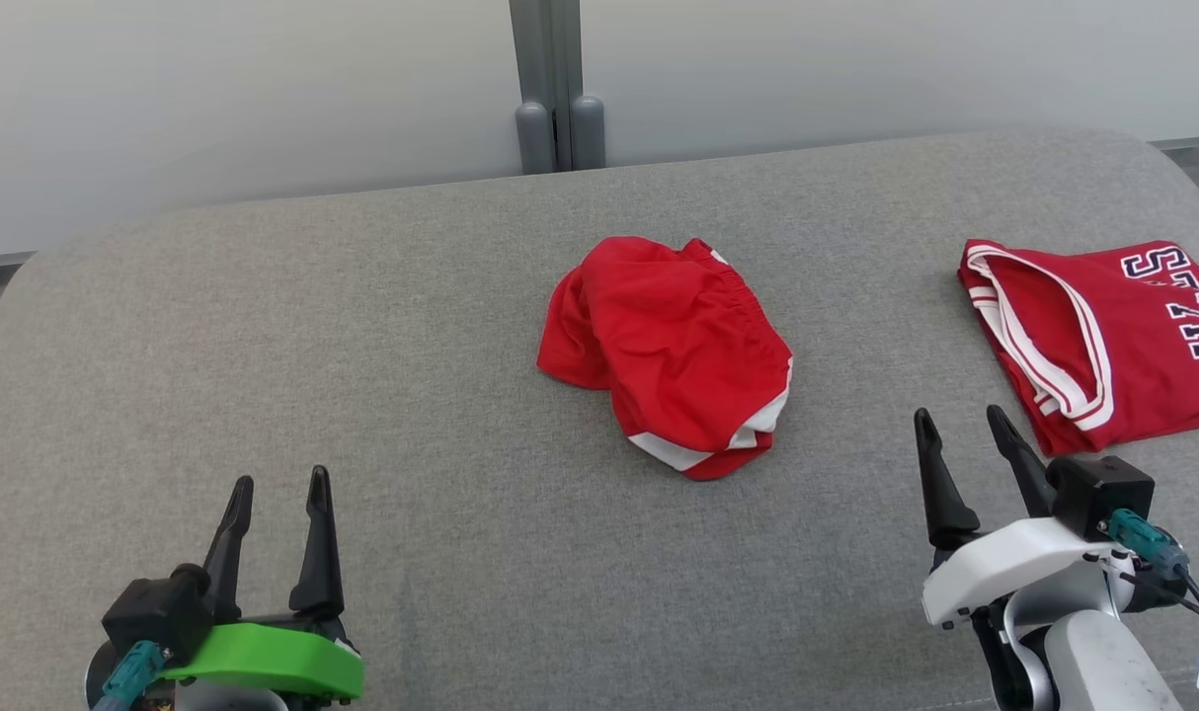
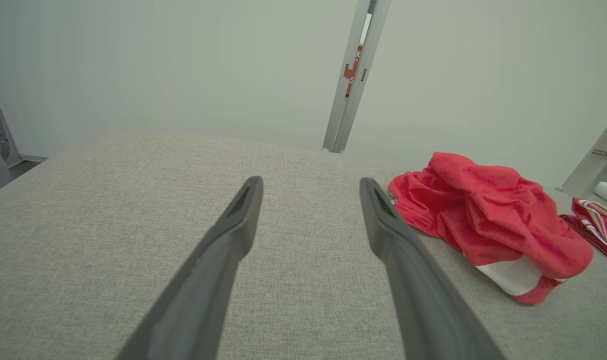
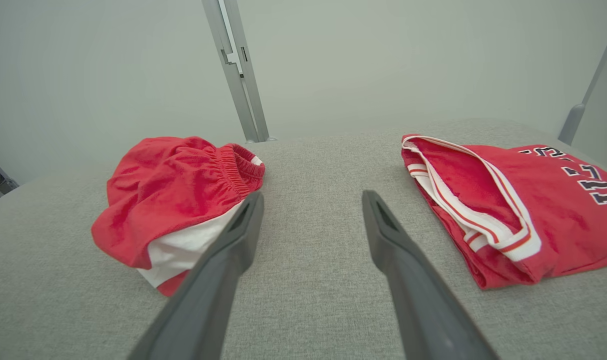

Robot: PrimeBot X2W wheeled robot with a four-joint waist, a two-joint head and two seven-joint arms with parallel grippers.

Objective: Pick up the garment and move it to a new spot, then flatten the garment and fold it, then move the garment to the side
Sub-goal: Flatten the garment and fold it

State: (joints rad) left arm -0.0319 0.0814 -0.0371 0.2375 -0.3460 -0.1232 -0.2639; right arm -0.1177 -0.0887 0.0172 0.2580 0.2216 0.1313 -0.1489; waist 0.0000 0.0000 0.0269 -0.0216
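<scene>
The garment (image 1: 671, 348) is a crumpled pair of red shorts with a white band, bunched in a heap at the middle of the grey padded table (image 1: 362, 326). It also lies at the right of the left wrist view (image 2: 488, 220) and at the left of the right wrist view (image 3: 178, 200). My left gripper (image 1: 279, 486) stands open near the front left, well short of the heap; its dark fingers (image 2: 223, 250) hold nothing. My right gripper (image 1: 960, 417) stands open at the front right, with bare table between its fingers (image 3: 403, 260), just right of the heap.
A folded red jersey (image 1: 1103, 336) with white trim and dark lettering lies at the table's right edge, close beside my right gripper; I see it too in the right wrist view (image 3: 508, 205). A grey post (image 1: 558, 89) stands behind the table against a pale wall.
</scene>
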